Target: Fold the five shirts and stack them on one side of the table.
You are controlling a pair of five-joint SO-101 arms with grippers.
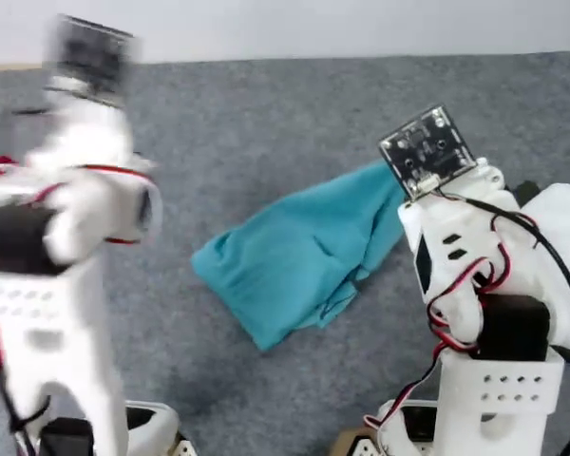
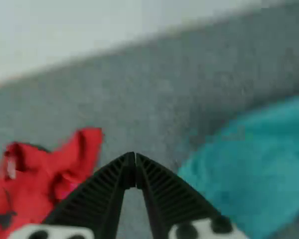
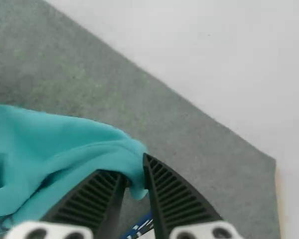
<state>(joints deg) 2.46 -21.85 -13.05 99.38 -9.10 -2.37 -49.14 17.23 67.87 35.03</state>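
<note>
While pinched at one corner, teal shirt [image 1: 294, 256]: crumpled in the middle of grey mat [image 1: 266, 114].
right gripper [image 3: 135, 172]: jaws narrow, clamped on teal shirt's edge.
left gripper [image 2: 130, 164]: jaws closed together, nothing between, above grey mat between both shirts.
red shirt [image 2: 45, 174]: bunched at left side, apart from teal shirt.

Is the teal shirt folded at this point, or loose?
Not folded: the teal shirt lies bunched and creased, with one edge caught between the fingers of the right tool.
</note>
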